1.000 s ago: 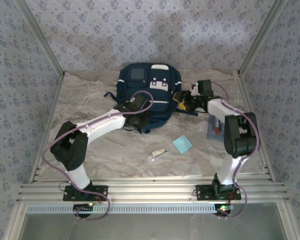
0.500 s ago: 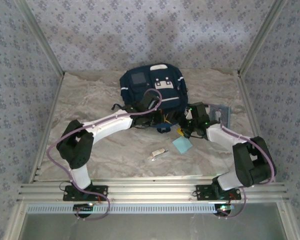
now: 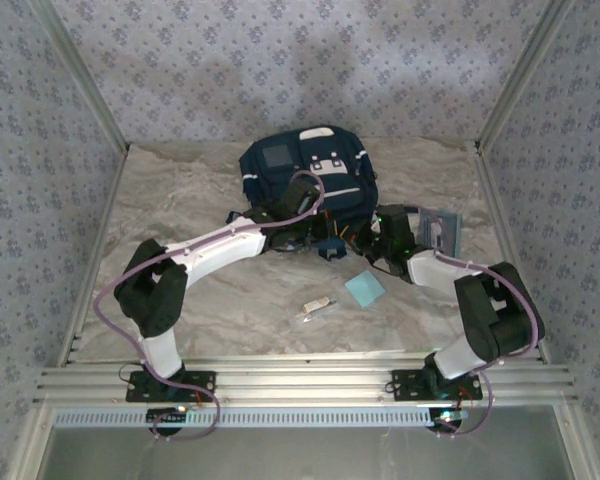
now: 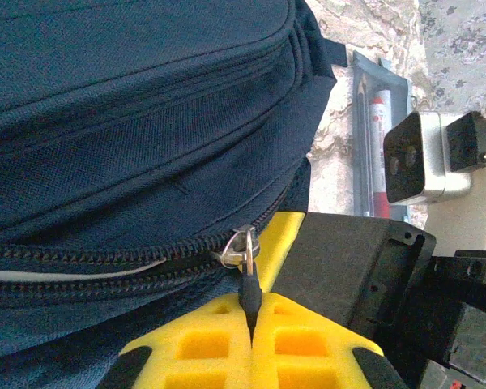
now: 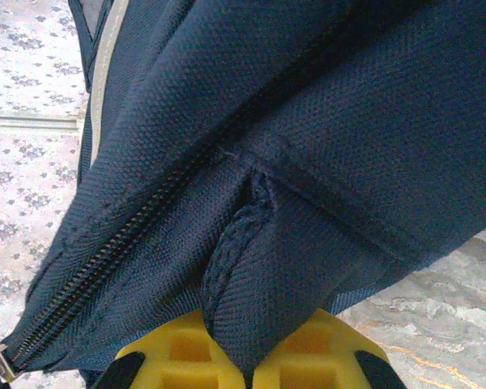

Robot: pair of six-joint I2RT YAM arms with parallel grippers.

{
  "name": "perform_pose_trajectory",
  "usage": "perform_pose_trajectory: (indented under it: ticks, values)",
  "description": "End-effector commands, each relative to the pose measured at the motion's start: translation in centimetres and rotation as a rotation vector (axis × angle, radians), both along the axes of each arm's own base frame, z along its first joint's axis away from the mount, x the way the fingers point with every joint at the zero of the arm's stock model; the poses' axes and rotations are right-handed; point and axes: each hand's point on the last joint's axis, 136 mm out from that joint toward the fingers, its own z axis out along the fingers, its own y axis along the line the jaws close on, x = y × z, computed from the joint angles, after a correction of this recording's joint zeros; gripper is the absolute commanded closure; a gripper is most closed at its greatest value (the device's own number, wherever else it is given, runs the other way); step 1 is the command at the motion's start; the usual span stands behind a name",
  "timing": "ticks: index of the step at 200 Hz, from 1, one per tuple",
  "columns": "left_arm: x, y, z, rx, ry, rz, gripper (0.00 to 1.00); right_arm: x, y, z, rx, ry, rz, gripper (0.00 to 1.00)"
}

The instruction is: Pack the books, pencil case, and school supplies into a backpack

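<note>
The backpack sits at the back middle of the desk, where it was half a second ago, though bunched higher than a second ago. The left end effector is closed on the zipper pull at the bag's near edge. The right end effector pinches a fold of navy fabric. The right arm has shifted off the grey pencil case, which now lies more exposed beside the bag. The light-blue pad and white stick lie unmoved on the near desk
</note>
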Motion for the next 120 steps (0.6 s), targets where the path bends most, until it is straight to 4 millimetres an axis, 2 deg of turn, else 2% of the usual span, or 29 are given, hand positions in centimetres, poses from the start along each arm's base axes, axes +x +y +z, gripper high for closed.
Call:
perform_pose_trajectory:
  ticks: [1,24,36,53,81,105,120]
  values:
    - [0.5,0.1,3.2,-0.046,-0.107,-0.040,1.00,1.5,-0.2,3.4,0.015,-0.118,-0.015,1.00]
    - [1.1,3.5,1.0,0.009,-0.065,-0.017,1.00,0.9,-3.5,3.8,-0.041,-0.123,-0.084,1.00]
    - [0.6,5.4,-0.1,0.034,-0.036,-0.009,1.00,0.8,-5.2,4.0,-0.075,-0.128,-0.120,1.00]
    - [-0.4,7.2,-0.5,0.079,-0.020,-0.003,1.00,0.8,-6.9,4.4,-0.122,-0.134,-0.152,1.00]
    - [-1.3,9.4,-0.8,0.150,-0.040,0.016,1.00,1.3,-7.3,4.9,-0.098,-0.138,-0.154,1.00]
    - [0.6,11.8,-1.4,0.200,-0.076,0.071,1.00,0.7,-6.5,5.3,-0.103,-0.124,-0.089,1.00]
    - [2.2,13.4,-1.8,0.203,-0.086,0.113,1.00,0.1,-7.3,5.0,-0.146,-0.107,-0.077,1.00]
